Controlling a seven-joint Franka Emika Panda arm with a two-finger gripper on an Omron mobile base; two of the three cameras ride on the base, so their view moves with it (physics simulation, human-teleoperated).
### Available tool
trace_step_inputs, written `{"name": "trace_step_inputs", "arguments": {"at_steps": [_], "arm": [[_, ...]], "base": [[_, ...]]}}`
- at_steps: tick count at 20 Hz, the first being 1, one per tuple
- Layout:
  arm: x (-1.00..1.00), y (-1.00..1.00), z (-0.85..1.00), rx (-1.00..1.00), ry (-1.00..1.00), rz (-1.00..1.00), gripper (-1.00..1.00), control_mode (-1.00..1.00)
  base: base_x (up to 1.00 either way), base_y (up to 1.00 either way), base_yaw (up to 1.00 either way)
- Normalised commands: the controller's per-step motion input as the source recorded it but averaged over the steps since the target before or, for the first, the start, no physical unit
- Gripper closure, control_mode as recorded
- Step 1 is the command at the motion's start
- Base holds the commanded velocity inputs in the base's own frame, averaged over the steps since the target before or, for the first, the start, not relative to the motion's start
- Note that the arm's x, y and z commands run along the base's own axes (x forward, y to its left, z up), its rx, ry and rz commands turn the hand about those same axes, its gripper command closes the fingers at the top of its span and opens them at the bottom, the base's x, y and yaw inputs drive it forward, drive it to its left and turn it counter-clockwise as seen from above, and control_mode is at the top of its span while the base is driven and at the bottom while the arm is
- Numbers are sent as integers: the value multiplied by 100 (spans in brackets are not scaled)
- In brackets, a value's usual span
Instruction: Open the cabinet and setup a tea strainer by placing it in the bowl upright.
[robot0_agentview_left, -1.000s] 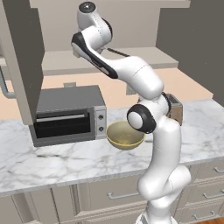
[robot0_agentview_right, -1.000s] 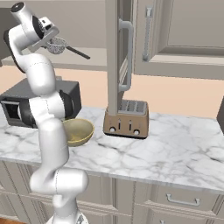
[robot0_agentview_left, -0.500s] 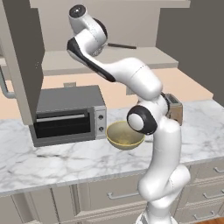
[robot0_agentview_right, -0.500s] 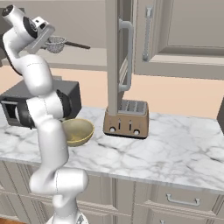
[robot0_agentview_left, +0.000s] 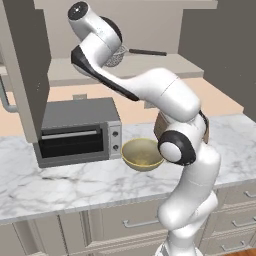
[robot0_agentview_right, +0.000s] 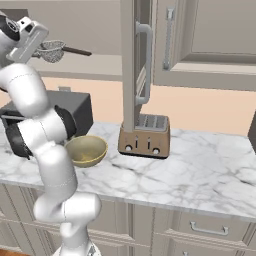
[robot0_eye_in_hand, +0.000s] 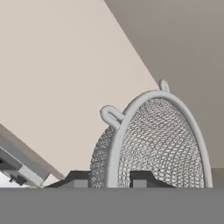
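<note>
Cabinet open; gripper clamps tea strainer above bowl

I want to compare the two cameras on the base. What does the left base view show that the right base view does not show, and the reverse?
Left base view alone: the front of the toaster oven, with its glass door and knobs, and the face of the open left cabinet door.

Right base view alone: the knobs of the brown toaster, the silver bar handles of the cabinet, and the hand clamped on the tea strainer's rim.

Both: the tea strainer held high before the open cabinet, its dark handle sticking out sideways, and the yellowish bowl on the marble counter below.
</note>
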Motion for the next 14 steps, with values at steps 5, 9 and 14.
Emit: {"name": "trace_step_inputs", "arguments": {"at_steps": [5, 9, 14], "arm": [[-100, -55, -12, 0, -14, -25, 100, -100], [-100, -69, 0, 0, -10, -22, 100, -100], [-100, -54, 0, 0, -3, -25, 100, -100]], "base": [[0, 0, 0], [0, 0, 0], [0, 0, 0]]}}
